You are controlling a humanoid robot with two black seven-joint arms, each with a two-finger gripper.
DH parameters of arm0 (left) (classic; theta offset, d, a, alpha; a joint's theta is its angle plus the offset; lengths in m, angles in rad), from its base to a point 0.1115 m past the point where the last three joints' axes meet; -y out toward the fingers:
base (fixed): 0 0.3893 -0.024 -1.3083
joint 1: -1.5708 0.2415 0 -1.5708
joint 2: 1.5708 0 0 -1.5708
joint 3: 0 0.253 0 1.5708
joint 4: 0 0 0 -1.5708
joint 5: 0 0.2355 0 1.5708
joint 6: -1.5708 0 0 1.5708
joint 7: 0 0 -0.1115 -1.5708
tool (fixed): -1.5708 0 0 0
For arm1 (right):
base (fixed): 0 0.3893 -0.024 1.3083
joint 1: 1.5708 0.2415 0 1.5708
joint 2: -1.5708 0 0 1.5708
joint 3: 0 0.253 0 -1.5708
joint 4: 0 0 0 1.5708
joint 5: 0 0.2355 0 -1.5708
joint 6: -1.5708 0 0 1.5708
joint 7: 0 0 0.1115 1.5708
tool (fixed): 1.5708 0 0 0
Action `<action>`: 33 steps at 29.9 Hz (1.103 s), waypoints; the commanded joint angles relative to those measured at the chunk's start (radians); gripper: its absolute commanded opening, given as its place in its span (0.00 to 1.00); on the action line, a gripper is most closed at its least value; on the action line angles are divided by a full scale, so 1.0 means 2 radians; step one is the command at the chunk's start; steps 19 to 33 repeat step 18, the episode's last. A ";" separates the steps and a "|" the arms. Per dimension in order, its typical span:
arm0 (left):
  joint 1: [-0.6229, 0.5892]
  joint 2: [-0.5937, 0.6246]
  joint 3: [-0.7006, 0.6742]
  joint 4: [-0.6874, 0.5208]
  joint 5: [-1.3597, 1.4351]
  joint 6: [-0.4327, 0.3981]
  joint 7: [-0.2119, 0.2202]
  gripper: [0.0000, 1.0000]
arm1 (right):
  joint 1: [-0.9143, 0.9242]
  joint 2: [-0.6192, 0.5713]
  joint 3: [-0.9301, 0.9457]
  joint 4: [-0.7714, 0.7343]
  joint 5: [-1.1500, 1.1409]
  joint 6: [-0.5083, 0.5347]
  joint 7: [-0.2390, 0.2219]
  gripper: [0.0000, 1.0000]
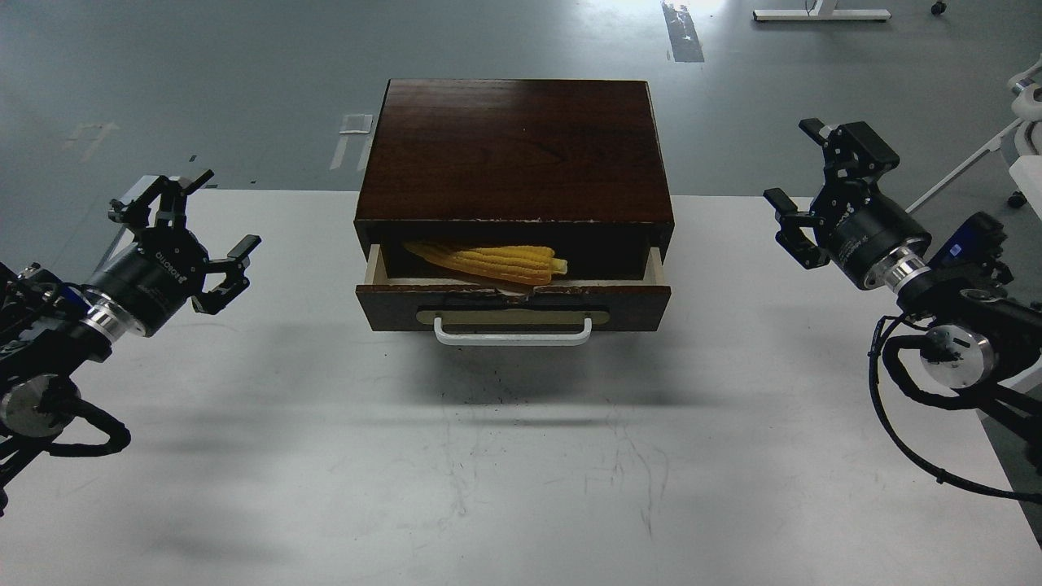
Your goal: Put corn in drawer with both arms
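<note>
The yellow corn lies on its side inside the drawer, which stands pulled partly out of the dark wooden box. The drawer front has a white bar handle. My left gripper is open and empty, above the table's left edge, well left of the box. My right gripper is open and empty, at the table's right side, well right of the box.
The white table spreads in front of the drawer, with scuff marks in the middle. Grey floor lies behind the box. White furniture legs stand off the table at the far right.
</note>
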 commanded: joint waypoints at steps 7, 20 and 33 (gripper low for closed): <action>0.003 -0.005 0.000 0.001 0.000 0.000 0.000 0.99 | -0.040 0.055 0.010 -0.031 0.005 -0.004 0.000 1.00; 0.003 -0.005 0.000 0.001 0.000 0.000 0.000 0.99 | -0.044 0.058 0.010 -0.028 0.005 -0.001 0.000 1.00; 0.003 -0.005 0.000 0.001 0.000 0.000 0.000 0.99 | -0.044 0.058 0.010 -0.028 0.005 -0.001 0.000 1.00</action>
